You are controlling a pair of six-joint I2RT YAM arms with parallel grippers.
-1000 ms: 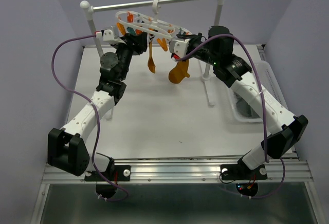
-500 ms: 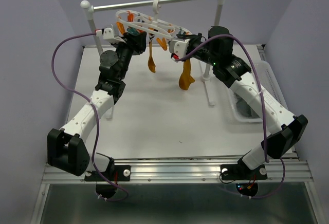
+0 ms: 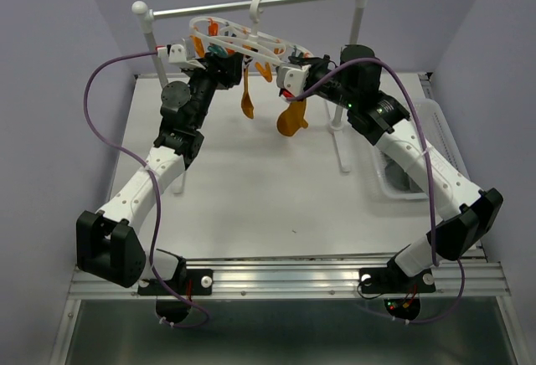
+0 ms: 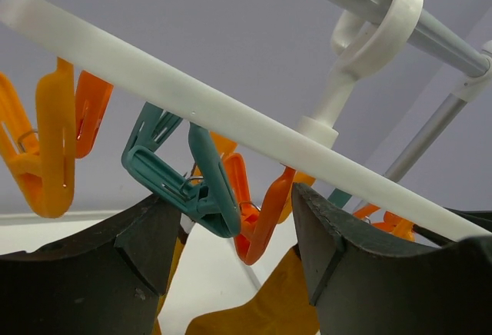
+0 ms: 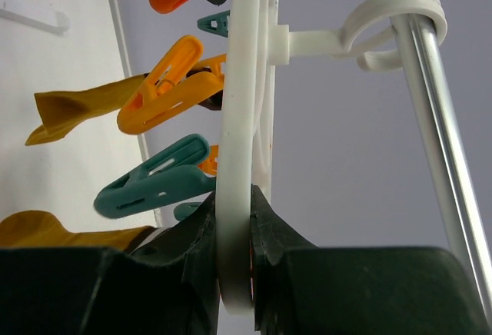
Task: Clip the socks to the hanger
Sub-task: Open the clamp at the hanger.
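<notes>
At the far edge of the bench (image 3: 251,189), a white plastic oval openwork hanger (image 3: 270,44) dangles by its hook from a metal rail (image 3: 251,3). Two soft mustard-orange socks (image 3: 291,119) already hang from its clips, out over the far middle of the bench. No dark grey sock can be made out.

The right tool (image 5: 234,220) is narrow, clamped on the hanger's white rim and steadying it. The left tool (image 4: 234,204) stands wide, its dark fingers to either side of a teal plastic clip (image 4: 196,189) without pressing it. It holds nothing.

The main risk is probably the hanger's loose hook. A sideways push from the left tool could swing or tilt the frame, so the rim slips in the right tool's grip and the clip slides out from between the fingers. The clips also crowd together, so closing slightly off line may pinch the orange neighbour instead. A jolt to the frame might shake a hung sock free.
</notes>
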